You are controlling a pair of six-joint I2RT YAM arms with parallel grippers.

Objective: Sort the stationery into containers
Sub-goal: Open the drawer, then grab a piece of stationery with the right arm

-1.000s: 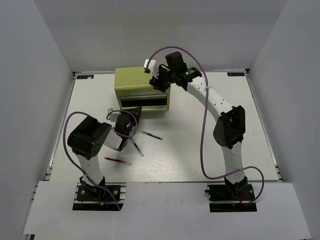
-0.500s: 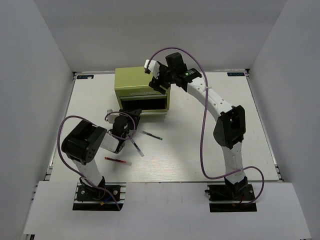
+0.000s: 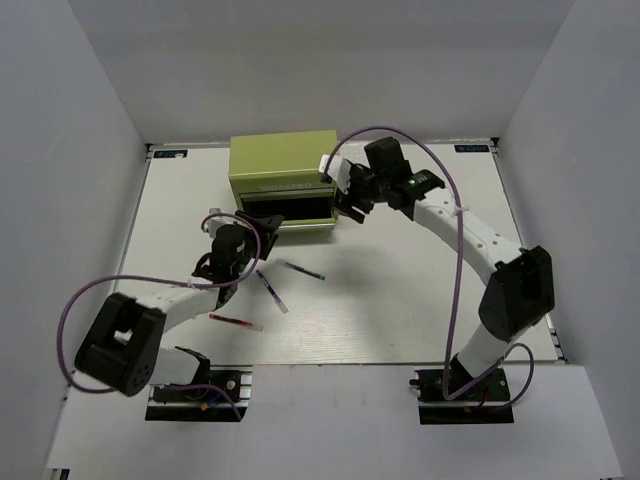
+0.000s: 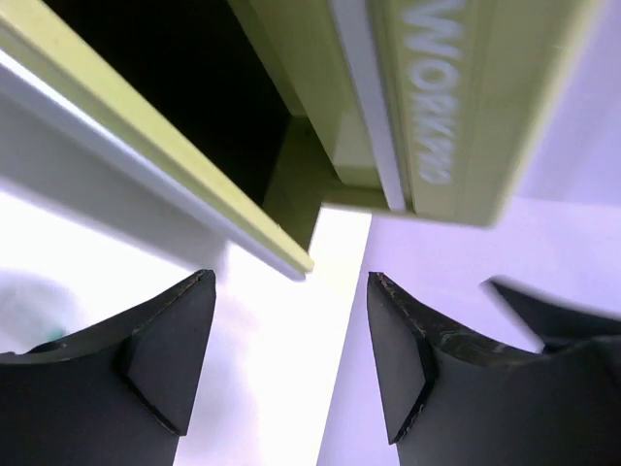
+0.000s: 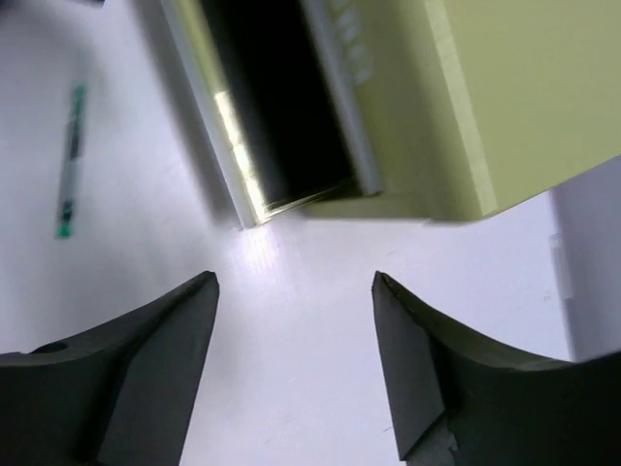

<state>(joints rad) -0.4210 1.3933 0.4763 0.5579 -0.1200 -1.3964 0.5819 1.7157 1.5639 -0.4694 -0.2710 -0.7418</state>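
Overhead, the olive-green chest [image 3: 283, 160] stands near the far edge of the worktop [image 3: 420, 300], left of centre. Pale lettering [image 3: 284, 186] runs across its front and reads "WORKPRO". Below it a drawer [image 3: 290, 208] is pulled out, and its inside is dark. The left gripper [image 3: 266, 233] sits at the drawer's left front corner, jaws apart and empty. The right gripper [image 3: 343, 190] sits just beside the chest's right front corner, jaws likewise apart and empty. Three pens lie toward the near edge, clear of both grippers:
- a thin pen with a green end [image 3: 302, 269]
- a dark-and-white pen [image 3: 271, 291]
- a red pen [image 3: 236, 320]

Left wrist view: the lettering reads "WORKPRO", and the last letters are blurred. The drawer's front lip [image 4: 155, 170] crosses just beyond the spread fingers [image 4: 165, 359]. Nothing lies between them but bare worktop.

Right wrist view: the open drawer and the chest's corner lie just ahead of the spread fingers [image 5: 417, 379]. The green-ended pen lies well off to the left, on the worktop in front of the drawer.
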